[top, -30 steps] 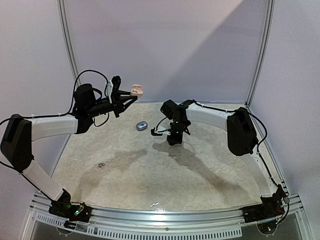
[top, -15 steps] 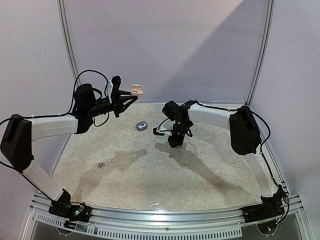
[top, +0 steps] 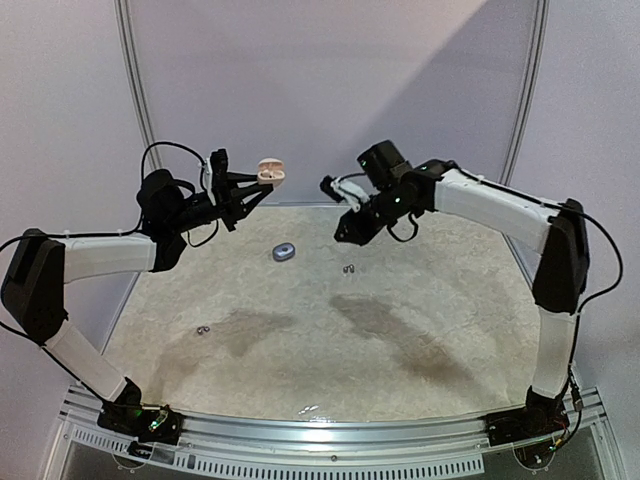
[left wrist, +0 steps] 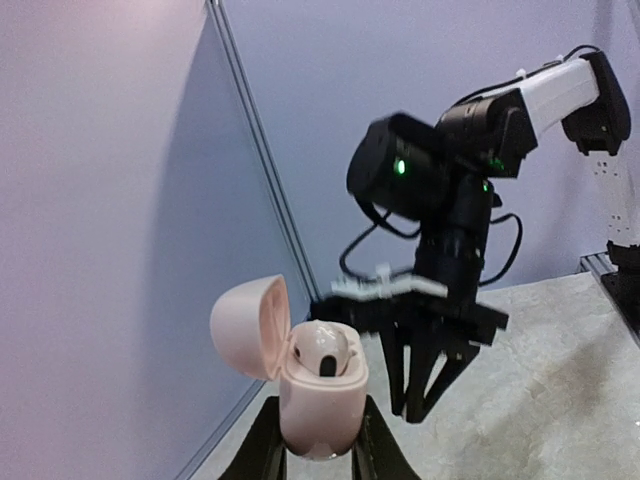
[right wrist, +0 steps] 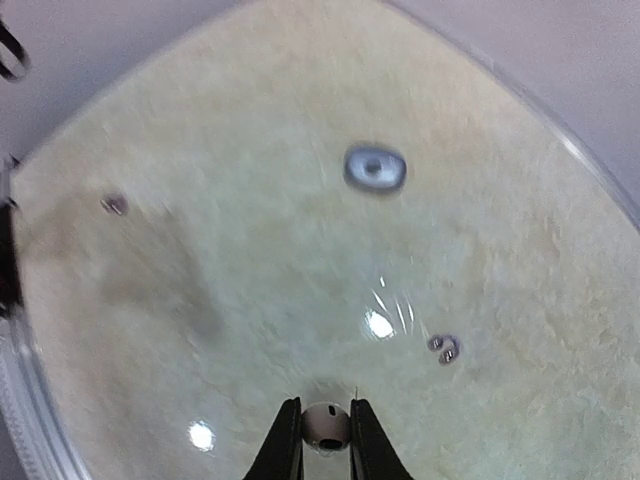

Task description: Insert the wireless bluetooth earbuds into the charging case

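A: From above, where was the charging case?

B: The pink charging case (top: 270, 175) was in the air past the far left edge of the tabletop (top: 330, 340), lid open, clamped in the left gripper (top: 262, 185). The right gripper (top: 342, 232) hung just to its right, apart from it. I could not tell its grip from there.

A: And on the tabletop?

B: A grey-blue case (top: 284, 252) lay near the far edge, the dark earbuds (top: 349, 267) lay to its right, and a small dark bit (top: 202, 329) lay well apart at the left.

A: The left wrist view?

B: The left fingers (left wrist: 266, 448) squeezed the base of the pink case from both sides. The seated white earbud (left wrist: 322, 350) was in a well under the raised lid. The right gripper pointed down just beside the case, without touching it.

A: The right wrist view?

B: The right fingers (right wrist: 287, 440) were closed on the second white earbud (right wrist: 325, 425), high over the tabletop. Below lay the grey-blue case, the dark earbuds side by side, and the dark bit, blurred.
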Robot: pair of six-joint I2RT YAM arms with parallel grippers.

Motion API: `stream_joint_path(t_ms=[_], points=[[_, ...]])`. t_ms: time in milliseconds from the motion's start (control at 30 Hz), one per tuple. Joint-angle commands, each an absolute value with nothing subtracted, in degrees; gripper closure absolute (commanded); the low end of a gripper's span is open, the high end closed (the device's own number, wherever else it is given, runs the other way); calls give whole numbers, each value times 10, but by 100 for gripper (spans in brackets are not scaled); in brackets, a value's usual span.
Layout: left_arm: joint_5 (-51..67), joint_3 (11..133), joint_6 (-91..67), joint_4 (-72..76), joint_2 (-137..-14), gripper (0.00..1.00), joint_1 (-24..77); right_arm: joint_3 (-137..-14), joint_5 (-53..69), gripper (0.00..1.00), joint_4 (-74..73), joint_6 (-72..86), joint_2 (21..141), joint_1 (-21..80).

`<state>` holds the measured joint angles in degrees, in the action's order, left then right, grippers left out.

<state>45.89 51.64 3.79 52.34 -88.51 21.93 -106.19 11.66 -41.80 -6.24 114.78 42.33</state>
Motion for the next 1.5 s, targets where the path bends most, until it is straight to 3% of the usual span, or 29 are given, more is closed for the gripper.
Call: stream_joint_path(t_ms=[0,300,633,1467], points=[[487,517,16,625,-888,100,220,-1077,222,100,-280,87,1042,421],[507,559,-16,667,-888,100,237,-1113,325,100,-40,215,993,460],[524,607,14,680,-896,100,252,-1189,445,100,42,271,1056,492],[508,610,56,732,-892,100,267,-1172,404,100,0,263,1081,501]])
